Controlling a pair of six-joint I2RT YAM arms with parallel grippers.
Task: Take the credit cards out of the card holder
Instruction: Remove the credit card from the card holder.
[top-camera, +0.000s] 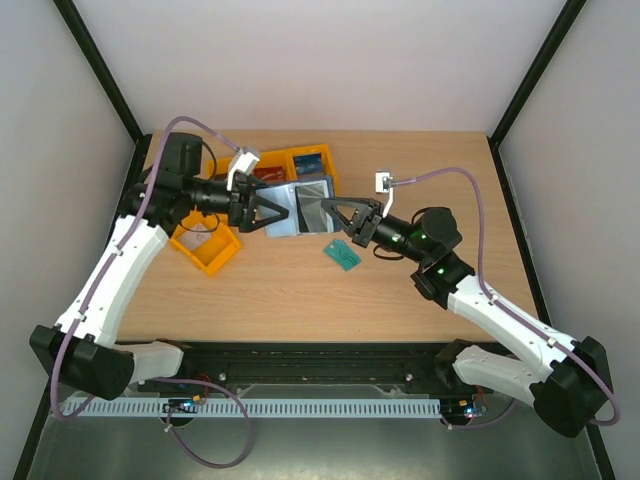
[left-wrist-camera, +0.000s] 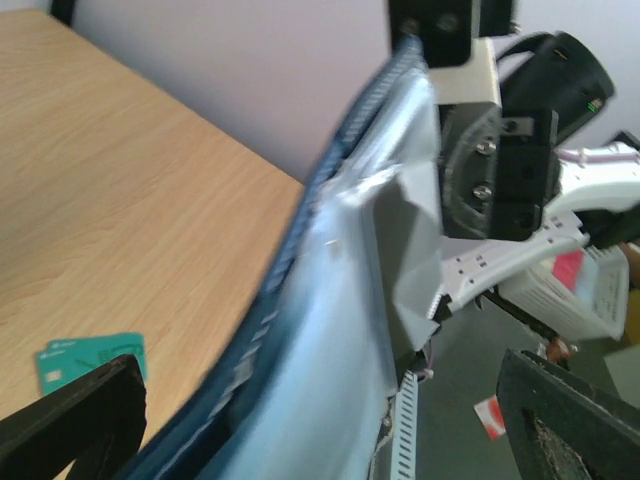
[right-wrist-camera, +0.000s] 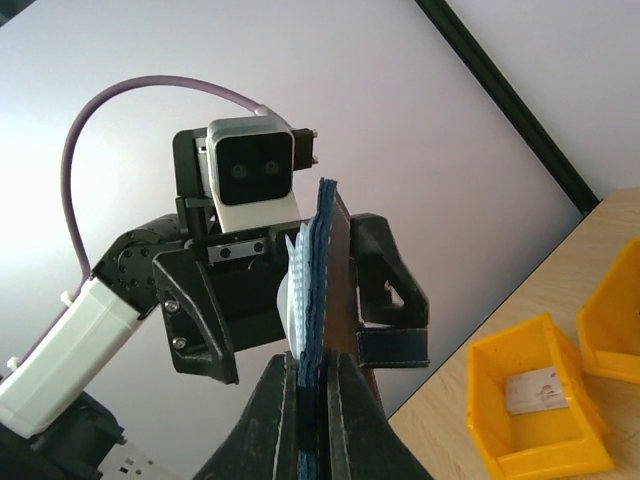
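I've got R end effector (right-wrist-camera: 312, 380) pinching card holder (right-wrist-camera: 325, 250) edge, off table (top-camera: 400, 290); L end effector (top-camera: 280, 212) wide open, straddling it.

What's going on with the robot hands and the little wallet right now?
Right gripper shut on the card holder, held in the air. Left gripper open, fingers either side of it. Nothing in the way.

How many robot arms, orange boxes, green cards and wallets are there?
Robot arms: 2
Orange boxes: 3, one half hidden behind the left arm
Green cards: at least 2
Card holder (the wallet): 1
Total: at least 8
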